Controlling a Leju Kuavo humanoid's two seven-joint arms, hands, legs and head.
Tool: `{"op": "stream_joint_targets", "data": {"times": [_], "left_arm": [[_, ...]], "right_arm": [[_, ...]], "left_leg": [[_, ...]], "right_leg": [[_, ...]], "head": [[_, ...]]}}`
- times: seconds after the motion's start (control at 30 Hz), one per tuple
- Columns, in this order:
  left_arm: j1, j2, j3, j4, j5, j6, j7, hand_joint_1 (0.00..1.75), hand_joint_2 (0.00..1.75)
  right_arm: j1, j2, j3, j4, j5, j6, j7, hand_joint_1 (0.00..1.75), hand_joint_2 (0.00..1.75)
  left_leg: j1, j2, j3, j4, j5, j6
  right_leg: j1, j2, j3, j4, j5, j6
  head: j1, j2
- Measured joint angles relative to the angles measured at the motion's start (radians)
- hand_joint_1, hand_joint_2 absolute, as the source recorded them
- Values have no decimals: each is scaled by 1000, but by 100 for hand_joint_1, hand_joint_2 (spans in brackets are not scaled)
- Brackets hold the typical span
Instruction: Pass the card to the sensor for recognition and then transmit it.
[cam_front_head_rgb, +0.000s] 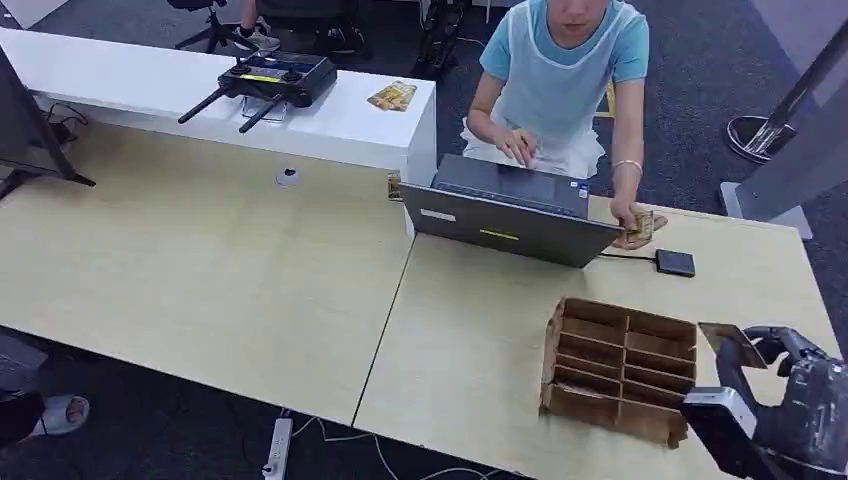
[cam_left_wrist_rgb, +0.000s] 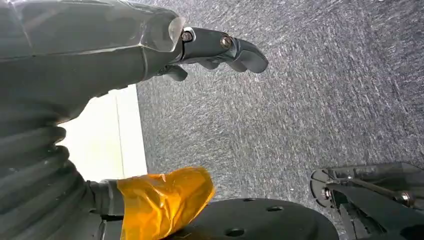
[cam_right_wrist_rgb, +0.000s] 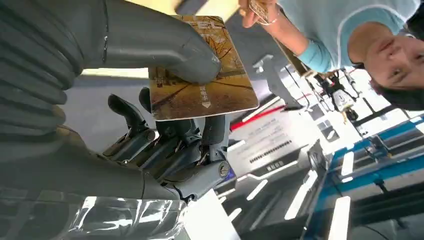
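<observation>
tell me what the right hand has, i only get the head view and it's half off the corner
Observer: The right hand holds a card, the thumb pressing it down on the fingers; the right wrist view shows it plainly.
Operator: and the left hand, anything in it
Observer: Nothing. The left hand hangs over grey carpet with its fingers curled.
Operator: is the person holding a card too
Observer: Yes. The person's hand pinches a second card near the black sensor beside the laptop.
</observation>
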Motion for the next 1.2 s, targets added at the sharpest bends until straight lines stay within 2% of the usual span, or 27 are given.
{"op": "stream_joint_targets", "data": {"times": [0.37, 0.7, 0.77, 0.93, 1.13, 1.2], "left_arm": [[-4, 7, -7, 0, -24, -10, -7, 0, 175], [-12, 14, -34, 0, -40, -26, -7, 0, 175], [-13, 14, -38, 0, -42, -26, -7, 0, 175], [-17, 17, -51, 0, -44, -27, -6, 0, 175], [-18, 18, -64, 0, -46, -30, -2, 0, 175], [-19, 18, -71, 0, -46, -30, 0, 0, 175]], "right_arm": [[-229, -47, 79, 89, 61, 33, 58, 171, 175], [-500, -52, 170, 297, 66, 114, 84, 171, 175], [-545, -49, 187, 337, 60, 134, 94, 168, 175], [-660, -26, 238, 456, 77, 160, 128, 173, 175], [-770, 16, 287, 612, 118, 161, 164, 169, 175], [-799, 31, 300, 668, 135, 157, 172, 175, 175]], "left_leg": [[0, 0, 0, 0, 0, 0], [0, 0, 0, 0, 1, 0], [0, 0, -1, 0, 1, 0], [0, -1, 0, 0, 1, 0], [0, 0, 0, 0, 1, 0], [0, 0, 0, 0, 1, 0]], "right_leg": [[0, 0, 0, 0, 0, 0], [0, 0, 0, 1, 1, 0], [0, 0, 0, 1, 1, 0], [0, 0, 0, 1, 1, 0], [0, 0, 0, 1, 1, 0], [0, 0, 0, 1, 1, 0]], "head": [[0, 0], [0, 0], [0, 0], [0, 0], [0, 0], [0, 0]]}}
